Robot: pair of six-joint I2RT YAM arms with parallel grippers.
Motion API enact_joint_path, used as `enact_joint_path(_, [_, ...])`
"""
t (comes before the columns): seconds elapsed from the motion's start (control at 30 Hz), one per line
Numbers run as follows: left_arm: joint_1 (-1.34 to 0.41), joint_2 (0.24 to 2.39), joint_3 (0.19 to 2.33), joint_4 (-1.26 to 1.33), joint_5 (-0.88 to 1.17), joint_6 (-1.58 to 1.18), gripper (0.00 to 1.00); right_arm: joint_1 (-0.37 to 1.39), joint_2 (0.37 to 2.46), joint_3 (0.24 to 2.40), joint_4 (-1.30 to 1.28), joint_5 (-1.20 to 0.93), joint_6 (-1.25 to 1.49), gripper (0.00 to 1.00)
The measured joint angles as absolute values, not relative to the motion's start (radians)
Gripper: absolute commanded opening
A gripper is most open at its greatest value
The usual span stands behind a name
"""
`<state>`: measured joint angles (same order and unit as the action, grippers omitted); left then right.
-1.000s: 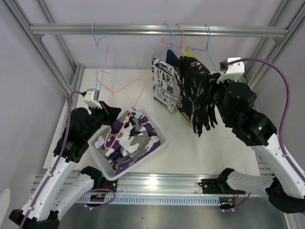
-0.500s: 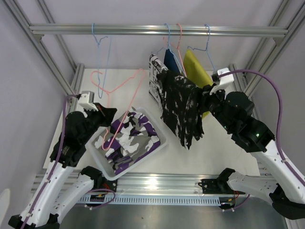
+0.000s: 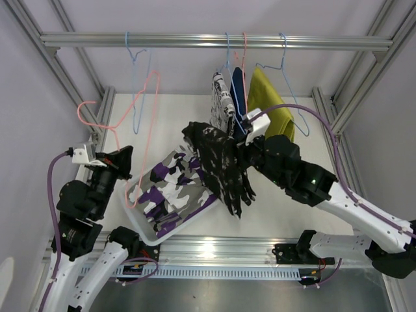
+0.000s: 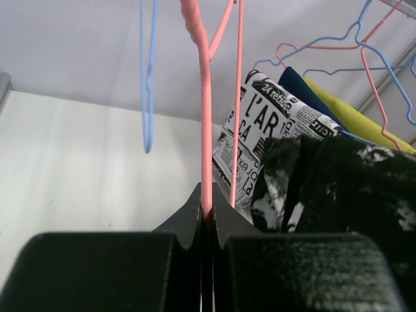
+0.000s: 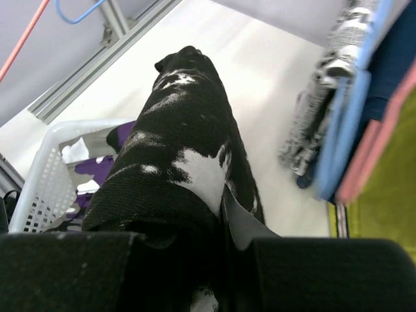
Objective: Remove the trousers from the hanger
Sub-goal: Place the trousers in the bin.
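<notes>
Jaws of the left gripper (image 4: pixel 207 218) are pinched together on the wire of a bare pink hanger (image 4: pixel 205 130), held in the air above the left side of the basket (image 5: pixel 36 188), with its hook off the rail (image 3: pixel 214 41). The white basket sits on the table (image 3: pixel 286 208) and holds the camouflage pair (image 3: pixel 172 192), lying flat inside it. Above the basket's right rim, the right gripper (image 3: pixel 242 151) has its jaws clamped on the splotched pair (image 3: pixel 218 162), which droops from the grip, free of any hanger, with its lower end hanging just right of the basket. Behind and to the right of the basket, three pairs hang on hangers from the rail. From left to right they are the printed pair (image 3: pixel 222 101), the navy pair (image 3: pixel 239 97) and the mustard pair (image 3: pixel 270 104), pressed close together. An empty blue hanger (image 3: pixel 140 84) hangs from the rail behind the basket's left side.
</notes>
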<state>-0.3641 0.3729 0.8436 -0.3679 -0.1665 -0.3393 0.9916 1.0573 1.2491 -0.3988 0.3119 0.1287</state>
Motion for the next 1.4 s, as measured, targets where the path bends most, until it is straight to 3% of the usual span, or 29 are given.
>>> enact_joint_path(0.43, [-0.363,0.356,0.844,-0.368,-0.218,-0.321,0.00,1.091,1.263,1.263,-0.294,0.370,0.104,0.00])
enact_joint_path(0.7, [-0.363,0.355,0.844,-0.368,-0.226,-0.320,0.00,1.090,1.264,1.295,-0.308,0.410,0.076,0.00])
enact_joint_path(1.13, [-0.363,0.360,0.844,-0.368,-0.225,-0.320,0.00,0.893,1.129,1.298,-0.379,0.377,0.070,0.00])
enact_joint_path(1.4, [-0.363,0.373,0.844,-0.368,-0.212,-0.320,0.00,0.872,1.139,1.285,-0.355,0.303,0.079,0.00])
